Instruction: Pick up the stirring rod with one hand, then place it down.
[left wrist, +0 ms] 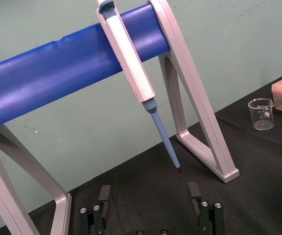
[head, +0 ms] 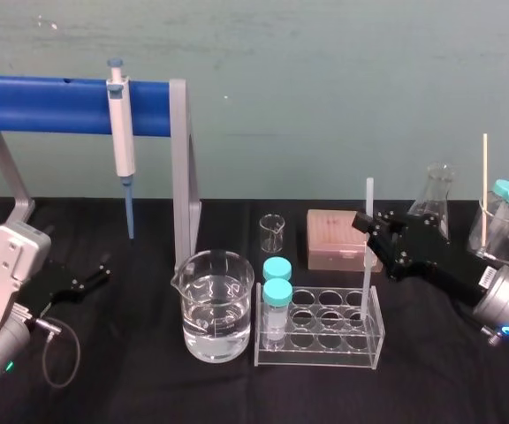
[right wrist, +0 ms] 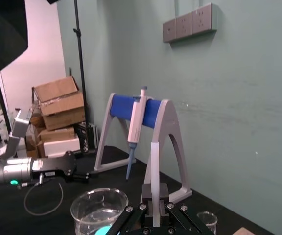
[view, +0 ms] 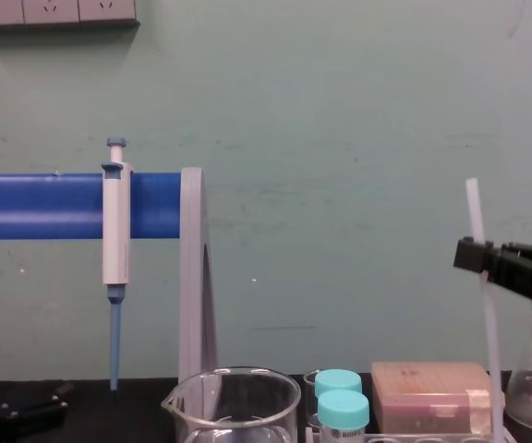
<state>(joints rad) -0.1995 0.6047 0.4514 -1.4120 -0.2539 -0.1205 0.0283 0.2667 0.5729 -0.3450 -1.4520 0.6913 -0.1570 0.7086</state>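
A clear plastic test tube rack (head: 318,327) sits mid-desk. Two teal-capped vials (head: 277,291) stand in wells at its left end; the other wells look empty. Just left of the rack stands a large glass beaker (head: 216,305), roughly half full of clear liquid. Behind the rack are a small empty beaker (head: 272,233) and a closed pinkish-tan box (head: 336,238). Farther behind the rack, to its right, stand an empty conical flask (head: 437,199), some teal-capped tubes (head: 506,208) and a thin wooden stick (head: 484,190).

The stirring rod (head: 367,256) is a thin, straight, translucent white stick. It stands nearly upright at the rack's right end, with its lower end over the wells there. The black right hand (head: 371,231) reaches in from the rack's right, clamped around the rod's upper part. The left hand (head: 102,272) lies low, well left of the rack, fingers spread with nothing between them.

The desk (head: 131,389) is covered in black cloth. Behind the rack and to its left, a white-and-blue pipette (head: 120,132) hangs tip down from a blue bar on grey legs (head: 42,104). The wall behind is teal-green. The right wrist view shows wall sockets (right wrist: 187,22) and stacked cardboard boxes (right wrist: 58,115).
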